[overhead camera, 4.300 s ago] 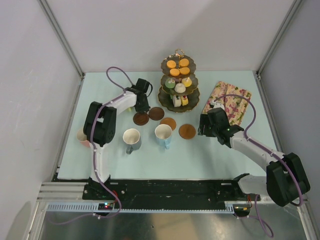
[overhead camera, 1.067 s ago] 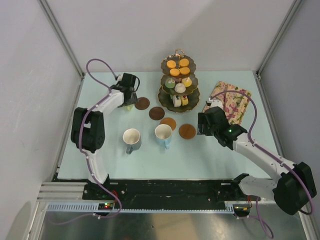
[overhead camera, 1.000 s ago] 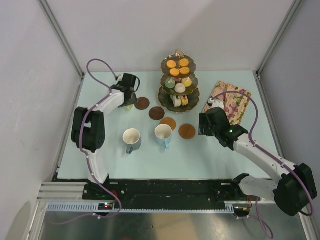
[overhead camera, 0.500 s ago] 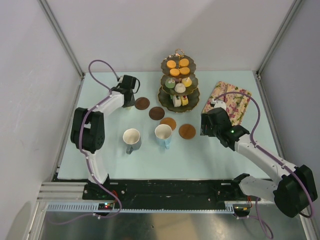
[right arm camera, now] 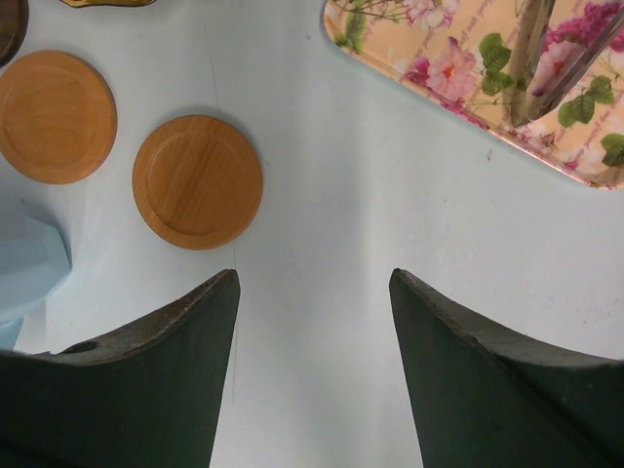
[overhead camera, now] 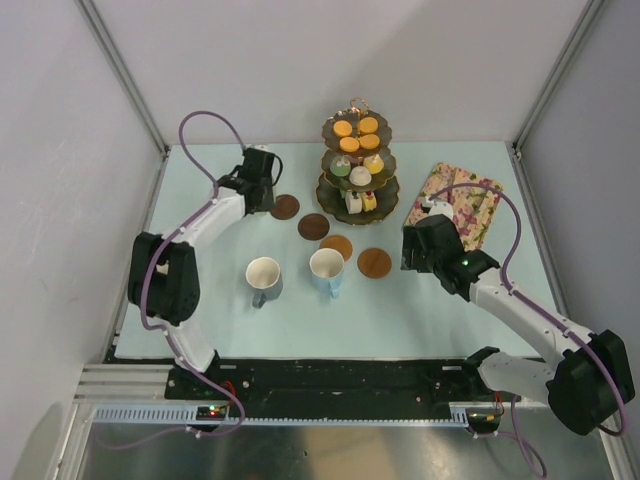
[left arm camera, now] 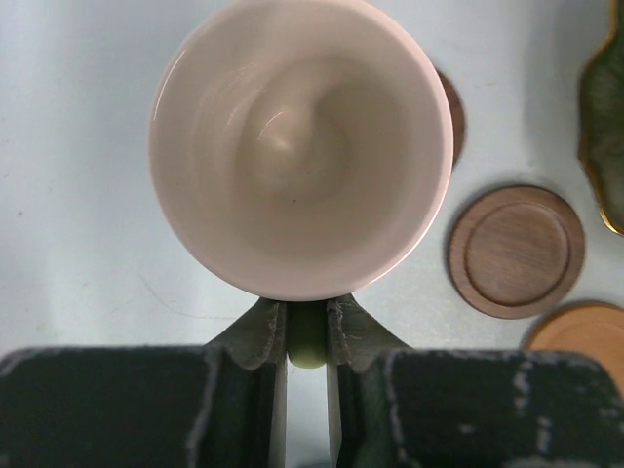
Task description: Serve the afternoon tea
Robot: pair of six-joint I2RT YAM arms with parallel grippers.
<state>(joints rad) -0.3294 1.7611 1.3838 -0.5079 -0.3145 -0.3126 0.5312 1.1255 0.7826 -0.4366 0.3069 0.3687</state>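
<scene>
Our left end effector (left arm camera: 307,327) is pinched narrow on the handle of the yellow-green mug (left arm camera: 292,146), upright toward the far left corner of the table (overhead camera: 420,310), with a dark coaster (left arm camera: 516,252) near it. The mug is lifted. Our right end effector (right arm camera: 314,292) hangs wide over the table, between a light coaster (right arm camera: 197,181) and the floral tray (right arm camera: 468,68) by the right edge.

yellow-green mug (left arm camera: 297,146): glossy glazed | coaster (right arm camera: 197,181): matt wood | tray (right arm camera: 439,68): smooth floral print | table (right arm camera: 322,244): smooth matt

A pale blue table (overhead camera: 400,320) sits between plain white walls (overhead camera: 300,60).
</scene>
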